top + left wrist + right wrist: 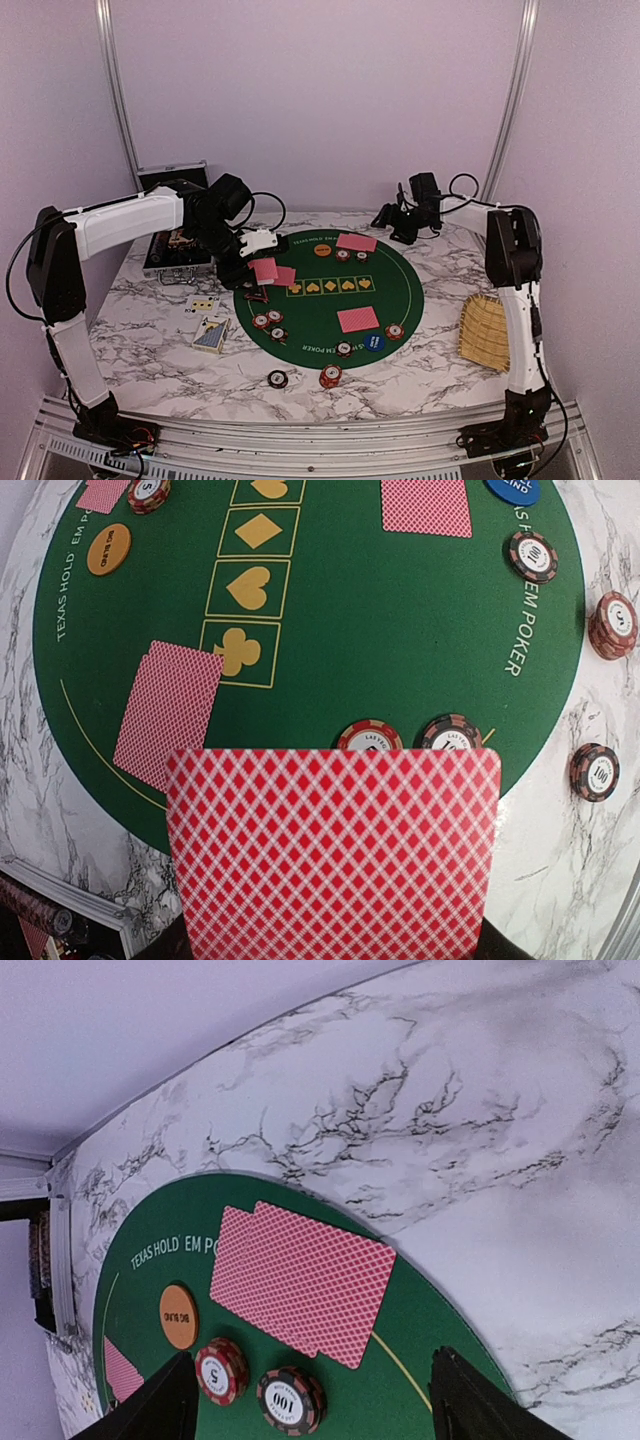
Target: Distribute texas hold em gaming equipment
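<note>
My left gripper is shut on a red-backed deck of cards above the left edge of the green poker mat. The deck fills the lower half of the left wrist view and hides the fingers. A card lies on the mat just beyond it. My right gripper hangs open and empty over the mat's far edge. Below it lie two overlapping cards, an orange button and two chips. A further card lies at the mat's near side, with chips and a blue chip around it.
A silver case stands open at the back left, behind my left arm. A wicker tray sits at the right edge. Face-up cards and a blue-backed deck lie left of the mat. A black chip and a stack of red chips sit on the marble in front.
</note>
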`<state>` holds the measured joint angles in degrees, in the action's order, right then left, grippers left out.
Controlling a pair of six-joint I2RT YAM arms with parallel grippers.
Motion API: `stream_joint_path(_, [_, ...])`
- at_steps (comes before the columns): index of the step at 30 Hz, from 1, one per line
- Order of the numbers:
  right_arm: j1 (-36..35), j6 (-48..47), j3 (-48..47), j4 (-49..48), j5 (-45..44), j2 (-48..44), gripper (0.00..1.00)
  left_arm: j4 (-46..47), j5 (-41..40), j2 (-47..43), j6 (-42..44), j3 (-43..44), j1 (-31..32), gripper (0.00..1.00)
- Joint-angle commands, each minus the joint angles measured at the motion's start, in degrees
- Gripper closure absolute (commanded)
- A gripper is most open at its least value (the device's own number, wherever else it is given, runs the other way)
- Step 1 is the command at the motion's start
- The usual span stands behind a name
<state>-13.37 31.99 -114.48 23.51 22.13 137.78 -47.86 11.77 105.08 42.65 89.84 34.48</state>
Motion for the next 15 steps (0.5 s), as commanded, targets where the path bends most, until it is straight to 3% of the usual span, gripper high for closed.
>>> stream_joint_path(1, [-1.9, -3.2, 3.7, -0.3, -0.4, -8.3, 0.2, 0.0, 1.3, -2.5, -0.1, 0.3, -0.3, 1.0])
stream_joint_path(8, [-7.5, 0.7, 19.1, -11.6, 10.1, -19.0, 0.1, 0.0, 1.4, -2.2, -0.2, 0.8, -0.3, 1.0])
stream_joint_path(15, [-15.8, 7.8, 28.5, -21.8, 19.4, -22.5, 0.09, 0.0, 2.3, -1.8, -0.8, 2.4, -0.3, 1.0])
